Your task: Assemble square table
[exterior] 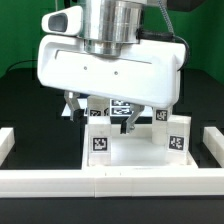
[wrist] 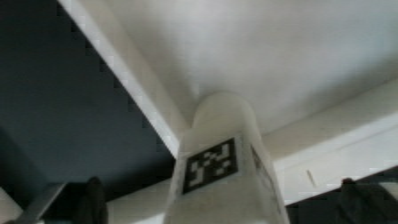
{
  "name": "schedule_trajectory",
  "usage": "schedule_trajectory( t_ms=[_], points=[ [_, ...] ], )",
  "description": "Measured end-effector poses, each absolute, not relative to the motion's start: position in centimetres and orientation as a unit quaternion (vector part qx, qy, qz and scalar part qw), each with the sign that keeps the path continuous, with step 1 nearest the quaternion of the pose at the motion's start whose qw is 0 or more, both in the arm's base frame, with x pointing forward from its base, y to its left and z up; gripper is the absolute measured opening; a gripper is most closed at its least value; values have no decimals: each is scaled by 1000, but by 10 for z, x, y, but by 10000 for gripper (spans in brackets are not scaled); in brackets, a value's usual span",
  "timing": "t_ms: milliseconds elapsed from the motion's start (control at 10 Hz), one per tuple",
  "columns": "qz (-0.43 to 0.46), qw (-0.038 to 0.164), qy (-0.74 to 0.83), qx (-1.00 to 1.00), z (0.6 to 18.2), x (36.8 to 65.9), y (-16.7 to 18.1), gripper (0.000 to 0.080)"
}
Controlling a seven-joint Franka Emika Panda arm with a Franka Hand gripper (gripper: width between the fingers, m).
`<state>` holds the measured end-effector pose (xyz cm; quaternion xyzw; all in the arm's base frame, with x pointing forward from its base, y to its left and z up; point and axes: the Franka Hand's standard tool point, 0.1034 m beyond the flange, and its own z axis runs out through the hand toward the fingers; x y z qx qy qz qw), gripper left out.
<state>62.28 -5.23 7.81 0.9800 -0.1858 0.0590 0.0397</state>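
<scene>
The square table's white panel [exterior: 135, 158] lies on the black table below my gripper. Tag-marked white leg posts stand on it, two on the exterior view's left [exterior: 99, 138] and two on the right [exterior: 178, 138]. My gripper [exterior: 115, 112] hangs over the panel's near left corner, and its wide white body hides what is under it. In the wrist view a white leg post with a black tag [wrist: 217, 165] stands between the fingers, with the panel [wrist: 267, 60] behind it. The gripper [wrist: 222, 205] is open. Both dark fingertips [wrist: 80, 200] stand clear of the post.
White border rails fence the work area: one along the front [exterior: 110, 185], one on the exterior view's left [exterior: 8, 142], one on the right [exterior: 214, 148]. More tags [exterior: 122, 108] show just behind the gripper.
</scene>
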Motion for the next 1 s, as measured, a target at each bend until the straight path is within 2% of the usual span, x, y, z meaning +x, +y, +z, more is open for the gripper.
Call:
schedule_trajectory(
  t_ms=[500, 600, 700, 800, 900, 1000],
  points=[
    [57, 57, -48, 996, 83, 629, -48, 648],
    [57, 57, -51, 995, 83, 629, -48, 535],
    [57, 57, -51, 995, 83, 629, -48, 535],
    [57, 57, -58, 995, 83, 629, -48, 351],
    [58, 56, -69, 994, 83, 629, -48, 285],
    [59, 54, -85, 993, 83, 629, -48, 285]
  ],
)
